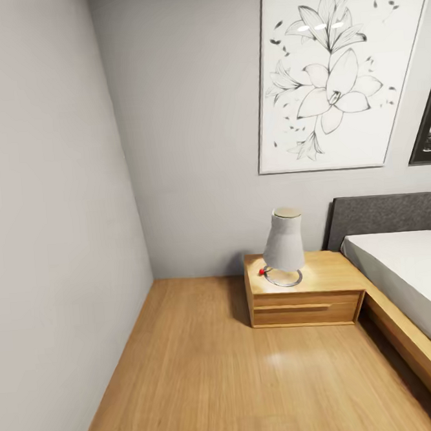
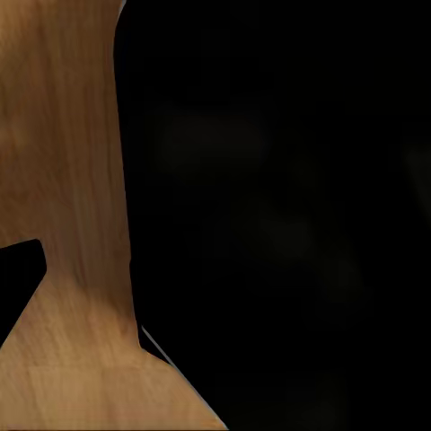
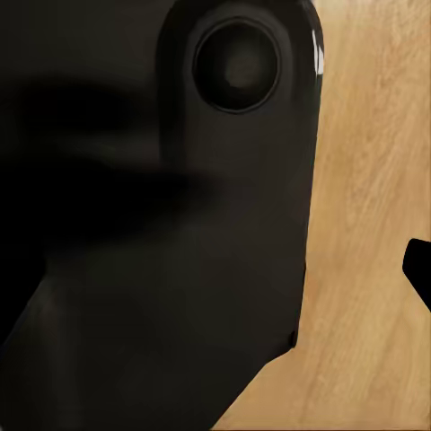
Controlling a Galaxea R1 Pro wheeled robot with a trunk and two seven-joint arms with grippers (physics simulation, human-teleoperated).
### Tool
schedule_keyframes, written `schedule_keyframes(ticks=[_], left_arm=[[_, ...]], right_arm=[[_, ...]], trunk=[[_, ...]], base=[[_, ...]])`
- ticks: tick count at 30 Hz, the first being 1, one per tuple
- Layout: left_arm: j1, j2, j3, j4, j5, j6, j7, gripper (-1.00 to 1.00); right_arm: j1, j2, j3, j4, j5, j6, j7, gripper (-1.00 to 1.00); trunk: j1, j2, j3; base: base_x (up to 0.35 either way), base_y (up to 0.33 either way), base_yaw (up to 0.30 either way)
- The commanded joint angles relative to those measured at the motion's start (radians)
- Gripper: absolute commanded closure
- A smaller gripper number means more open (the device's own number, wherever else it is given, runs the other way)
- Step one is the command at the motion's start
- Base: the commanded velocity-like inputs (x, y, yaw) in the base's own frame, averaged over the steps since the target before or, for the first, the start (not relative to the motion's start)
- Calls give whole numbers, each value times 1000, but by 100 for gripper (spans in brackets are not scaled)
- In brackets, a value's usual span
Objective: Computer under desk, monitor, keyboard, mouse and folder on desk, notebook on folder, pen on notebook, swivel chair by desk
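I am in a corner of the bedroom, with light wood plank floor [image 1: 241,382] and plain grey walls [image 1: 51,189]. The left wrist view looks down at the floor [image 2: 63,135] past a large black part of the robot [image 2: 287,224]. One dark finger tip [image 2: 16,287] pokes in at that picture's edge. In the right wrist view a black robot housing with a round recess [image 3: 162,224] covers most of the floor [image 3: 368,180], and a dark finger tip [image 3: 420,269] shows at the edge. Neither wrist view shows how the jaws stand.
A low wooden nightstand [image 1: 306,299] with one drawer stands against the far wall, and a pale grey lamp [image 1: 284,246] sits on it. A bed [image 1: 408,271] with a grey headboard runs along the right. A flower print [image 1: 334,70] hangs above.
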Motion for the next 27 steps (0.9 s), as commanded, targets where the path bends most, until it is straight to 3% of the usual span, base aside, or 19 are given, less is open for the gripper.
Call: schedule_keyframes(ticks=[1,6,10,19,23,26,27], left_arm=[[0,0,0,0,0,0,0,-100],[-3,-28,0,-20,-1,-5,-6,-100],[-3,-50,-3,-23,-3,-5,-5,-100],[-3,-52,-5,-24,-3,-5,-6,-100],[-3,-52,-3,-25,-3,-5,-6,-100],[-3,-51,-1,-27,-1,-5,-5,-100],[-3,-51,-1,-36,0,-6,-5,-100]], right_arm=[[0,0,0,0,0,0,0,-100],[-2,28,2,-5,-14,-9,-5,-100],[-2,32,1,-21,-16,-26,-6,-100],[-2,34,3,-29,-16,-70,-5,-100],[-2,34,3,-36,-16,-75,-5,-100],[-2,34,2,-53,-18,-129,-5,-100],[-2,35,2,-63,-18,-189,-5,-100]], trunk=[[0,0,0],[-19,35,15],[-34,63,28],[-69,126,56],[-84,154,66],[-96,175,73],[-100,182,75]], base=[[0,0,0],[0,0,0],[0,0,0],[0,0,-2],[0,0,-212],[0,0,-235],[0,0,-239]])
